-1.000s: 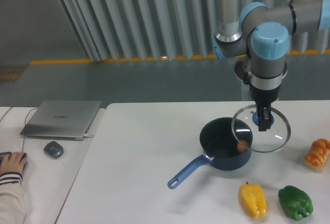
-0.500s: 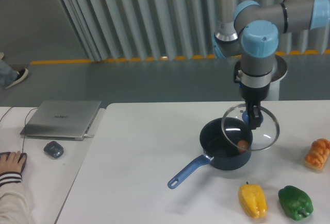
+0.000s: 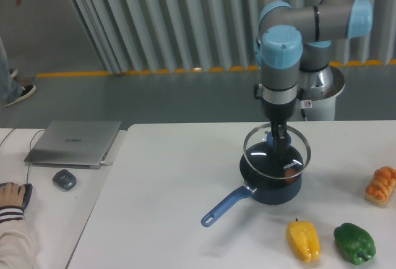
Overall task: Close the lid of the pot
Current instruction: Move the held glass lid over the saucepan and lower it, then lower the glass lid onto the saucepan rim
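Observation:
The dark navy pot [image 3: 272, 185] sits on the white table right of centre, its light-blue handle [image 3: 226, 208] pointing to the front left. A small orange object lies inside it near the right wall. The clear glass lid [image 3: 276, 153] with its metal rim hangs a little above the pot, almost centred over the opening. My gripper [image 3: 278, 139] comes straight down from the arm and is shut on the lid's blue knob.
A yellow pepper [image 3: 302, 240] and a green pepper [image 3: 354, 243] lie near the front edge. A golden-brown bread roll rests at the far right. On the left table stand a laptop [image 3: 74, 143] and a mouse [image 3: 64, 179], with a person's hand [image 3: 11, 194].
The arm has carried the lid leftward from beside the pot's right rim to a spot over the pot's opening.

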Available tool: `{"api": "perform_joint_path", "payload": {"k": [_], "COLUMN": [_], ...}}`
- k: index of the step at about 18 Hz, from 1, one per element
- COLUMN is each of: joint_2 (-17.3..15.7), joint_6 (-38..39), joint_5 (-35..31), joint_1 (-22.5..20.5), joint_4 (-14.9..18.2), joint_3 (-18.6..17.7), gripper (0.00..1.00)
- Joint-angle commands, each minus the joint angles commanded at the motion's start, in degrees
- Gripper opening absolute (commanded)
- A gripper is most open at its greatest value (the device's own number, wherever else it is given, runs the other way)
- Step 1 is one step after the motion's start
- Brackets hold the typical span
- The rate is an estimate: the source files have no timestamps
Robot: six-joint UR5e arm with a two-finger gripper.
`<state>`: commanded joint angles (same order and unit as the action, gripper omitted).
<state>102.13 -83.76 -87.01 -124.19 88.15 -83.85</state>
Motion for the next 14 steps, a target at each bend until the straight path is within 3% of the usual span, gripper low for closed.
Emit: {"api": "perform_joint_path", "payload": {"k": [14], "joint_2": [0.3], "joint_6": [1.1], "joint_5": [-0.5], "joint_1": [2.3], "joint_4": [0.0], "joint_3": [-2.4], "gripper": [0.35]}}
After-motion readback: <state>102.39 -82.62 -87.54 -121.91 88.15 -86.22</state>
